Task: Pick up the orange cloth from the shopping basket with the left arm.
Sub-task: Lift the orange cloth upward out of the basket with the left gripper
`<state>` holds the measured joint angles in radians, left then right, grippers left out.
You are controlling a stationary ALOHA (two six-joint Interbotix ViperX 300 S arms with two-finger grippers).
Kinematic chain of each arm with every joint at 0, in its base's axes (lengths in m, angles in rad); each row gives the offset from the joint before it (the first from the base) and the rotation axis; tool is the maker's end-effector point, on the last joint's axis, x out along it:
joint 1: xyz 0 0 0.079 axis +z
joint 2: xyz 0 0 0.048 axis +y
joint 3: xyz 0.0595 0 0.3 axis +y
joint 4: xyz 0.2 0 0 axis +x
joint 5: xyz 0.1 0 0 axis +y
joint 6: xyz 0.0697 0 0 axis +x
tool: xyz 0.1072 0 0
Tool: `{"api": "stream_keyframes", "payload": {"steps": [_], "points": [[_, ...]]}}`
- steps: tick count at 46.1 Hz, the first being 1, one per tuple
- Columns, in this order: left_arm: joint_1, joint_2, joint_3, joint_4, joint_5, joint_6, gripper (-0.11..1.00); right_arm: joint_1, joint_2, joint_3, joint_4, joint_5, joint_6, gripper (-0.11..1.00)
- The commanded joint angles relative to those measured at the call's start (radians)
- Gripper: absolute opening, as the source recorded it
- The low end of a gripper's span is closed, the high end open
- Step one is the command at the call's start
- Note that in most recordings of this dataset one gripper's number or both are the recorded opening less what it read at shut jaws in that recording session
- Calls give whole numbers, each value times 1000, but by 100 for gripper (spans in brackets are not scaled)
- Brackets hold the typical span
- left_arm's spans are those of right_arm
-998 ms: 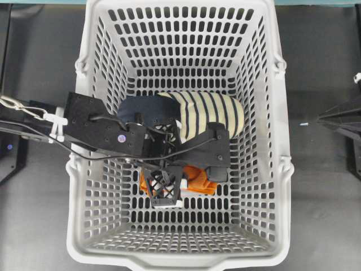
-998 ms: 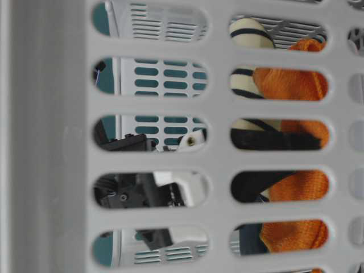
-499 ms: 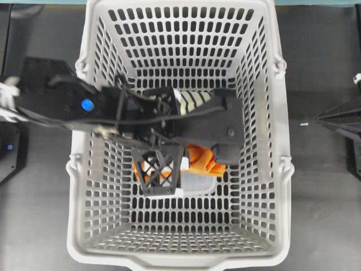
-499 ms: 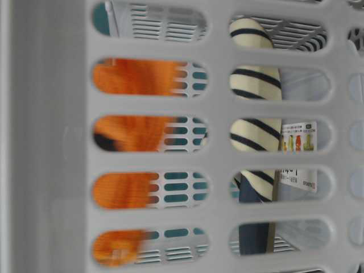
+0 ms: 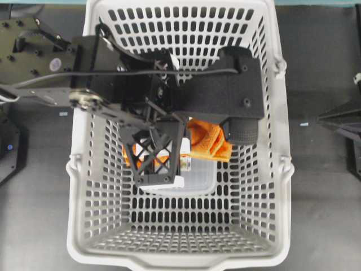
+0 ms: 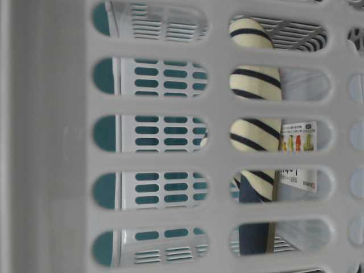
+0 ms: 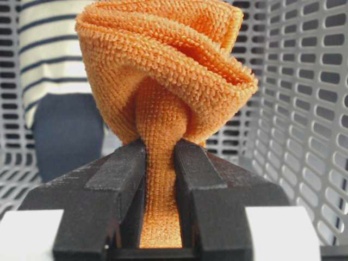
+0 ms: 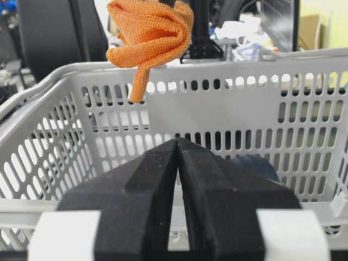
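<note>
- Where our left gripper point(image 7: 160, 190) pinches it, the orange cloth point(image 7: 163, 70) bunches into a soft rosette above the fingers, with a narrow strip squeezed down between the two black pads, which are closed tight on it.
- From the right wrist view we see the cloth point(image 8: 149, 35) hanging above the rim of the shopping basket point(image 8: 228, 103), clear of its walls, one tail drooping down.
- From overhead the cloth point(image 5: 207, 141) shows under the black plates of our left arm point(image 5: 169, 90), over the middle of the basket point(image 5: 271, 186).
- Behind the cloth, low in the basket, lies a cream-and-navy striped slipper point(image 7: 54, 49) with a navy toe; the table-level view shows it point(image 6: 255, 96) through the slots, beside a printed label point(image 6: 298, 142).
- Our right gripper point(image 8: 178, 157) sits outside the basket with its fingers pressed together on nothing.
</note>
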<state>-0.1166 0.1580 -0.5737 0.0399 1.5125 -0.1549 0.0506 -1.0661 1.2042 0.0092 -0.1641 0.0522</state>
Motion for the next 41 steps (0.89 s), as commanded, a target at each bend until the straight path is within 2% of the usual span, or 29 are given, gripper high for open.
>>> {"api": "stream_keyframes", "payload": {"steps": [1, 41], "points": [[5, -15, -25, 5, 5, -2, 13, 2, 8, -8, 5, -12, 2, -1], [8, 3, -21, 5, 6, -2, 13, 2, 5, -8, 5, -12, 2, -1]]}}
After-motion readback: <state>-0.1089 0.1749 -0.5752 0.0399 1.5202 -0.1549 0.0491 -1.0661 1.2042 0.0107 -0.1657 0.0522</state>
